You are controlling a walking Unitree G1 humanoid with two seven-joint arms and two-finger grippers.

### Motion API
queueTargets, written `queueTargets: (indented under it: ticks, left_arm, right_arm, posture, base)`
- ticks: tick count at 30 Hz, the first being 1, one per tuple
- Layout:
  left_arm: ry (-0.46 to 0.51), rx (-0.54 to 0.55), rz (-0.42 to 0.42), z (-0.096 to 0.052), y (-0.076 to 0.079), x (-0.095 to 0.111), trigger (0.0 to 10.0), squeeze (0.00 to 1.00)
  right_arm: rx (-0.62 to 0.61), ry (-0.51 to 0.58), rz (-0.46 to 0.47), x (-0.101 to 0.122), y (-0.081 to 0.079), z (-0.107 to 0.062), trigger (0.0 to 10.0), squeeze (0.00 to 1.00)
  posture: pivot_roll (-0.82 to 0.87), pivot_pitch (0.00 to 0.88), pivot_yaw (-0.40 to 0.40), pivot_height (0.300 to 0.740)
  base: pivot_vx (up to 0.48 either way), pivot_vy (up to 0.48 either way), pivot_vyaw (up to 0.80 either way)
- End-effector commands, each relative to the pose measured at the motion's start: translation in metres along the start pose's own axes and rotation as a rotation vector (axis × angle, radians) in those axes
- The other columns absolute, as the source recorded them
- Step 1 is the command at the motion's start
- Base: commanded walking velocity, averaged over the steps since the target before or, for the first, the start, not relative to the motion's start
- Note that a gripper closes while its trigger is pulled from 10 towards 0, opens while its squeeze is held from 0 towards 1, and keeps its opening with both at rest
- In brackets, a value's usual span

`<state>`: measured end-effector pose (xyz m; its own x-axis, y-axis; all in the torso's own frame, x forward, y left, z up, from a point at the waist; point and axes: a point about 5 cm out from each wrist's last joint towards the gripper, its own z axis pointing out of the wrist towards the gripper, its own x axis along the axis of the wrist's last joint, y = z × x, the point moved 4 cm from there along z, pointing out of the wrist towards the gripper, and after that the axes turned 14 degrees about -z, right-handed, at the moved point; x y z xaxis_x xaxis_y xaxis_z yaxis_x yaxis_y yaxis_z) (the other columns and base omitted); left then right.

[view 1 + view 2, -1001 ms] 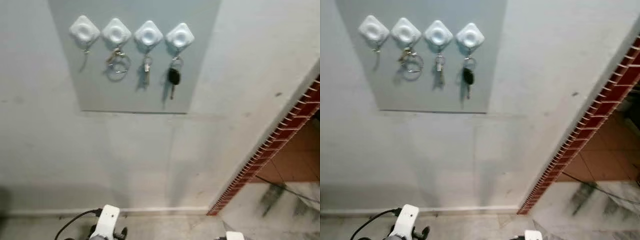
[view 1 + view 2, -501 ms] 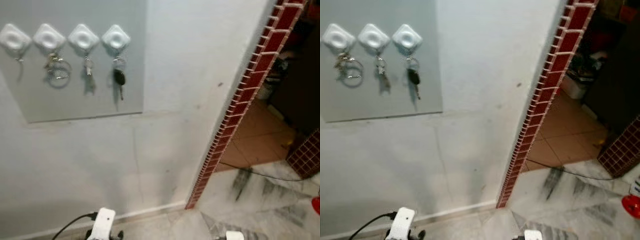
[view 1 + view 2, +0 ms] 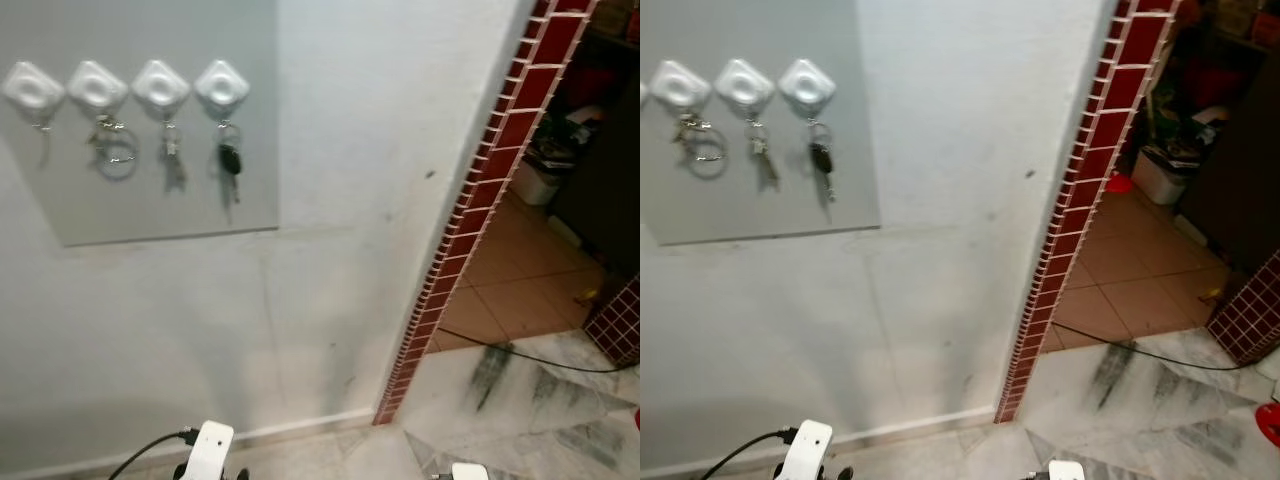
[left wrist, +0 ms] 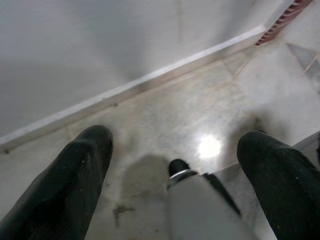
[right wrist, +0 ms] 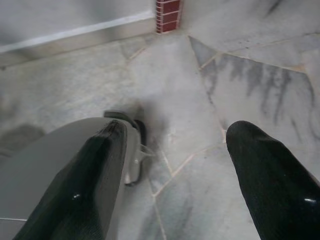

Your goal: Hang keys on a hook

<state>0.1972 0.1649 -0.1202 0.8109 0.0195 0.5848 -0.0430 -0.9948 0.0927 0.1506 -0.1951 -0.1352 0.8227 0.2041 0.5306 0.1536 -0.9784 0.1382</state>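
Four white diamond-shaped hooks (image 3: 161,83) sit in a row on a grey panel (image 3: 150,200) high on the wall, at the upper left. A black car key (image 3: 229,160) hangs from the rightmost hook. A silver key (image 3: 170,160) hangs from the one beside it, and a key ring (image 3: 113,152) from the one after that. The leftmost hook (image 3: 32,86) carries only a small dangling piece. Both arms hang low by the floor. My left gripper (image 4: 175,145) is open over the marble floor with nothing in it. My right gripper (image 5: 175,132) is open too, holding nothing.
A red-tiled door edge (image 3: 480,210) runs diagonally to the right of the wall. Beyond it lies an orange tiled floor (image 3: 520,280) with a bin (image 3: 548,178) and a black cable (image 3: 545,357). A white baseboard (image 3: 290,430) meets the marble floor (image 3: 520,410).
The whole picture has swung: the camera turned right, so the hook panel now sits at the far left and the doorway has come into view. The keys have not moved, but both arms have.
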Motion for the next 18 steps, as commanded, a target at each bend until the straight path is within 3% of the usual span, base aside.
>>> queueTargets:
  ticks: [1, 18]
  left_arm:
    - [-0.007, -0.002, 0.000, 0.0003, 0.0024, -0.0015, 10.0, 0.00]
    - [-0.010, 0.005, -0.028, 0.0001, 0.0037, -0.0043, 10.0, 0.00]
  right_arm:
    - [-0.011, -0.001, 0.003, -0.0004, 0.0036, -0.0003, 10.0, 0.00]
    - [-0.009, -0.003, 0.007, -0.0012, 0.0044, -0.0005, 10.0, 0.00]
  posture:
    - [-0.04, 0.006, -0.028, 0.714]
    - [-0.04, 0.027, -0.038, 0.714]
  base:
    - [0.000, -0.480, 0.00]
    - [0.000, -0.473, 0.00]
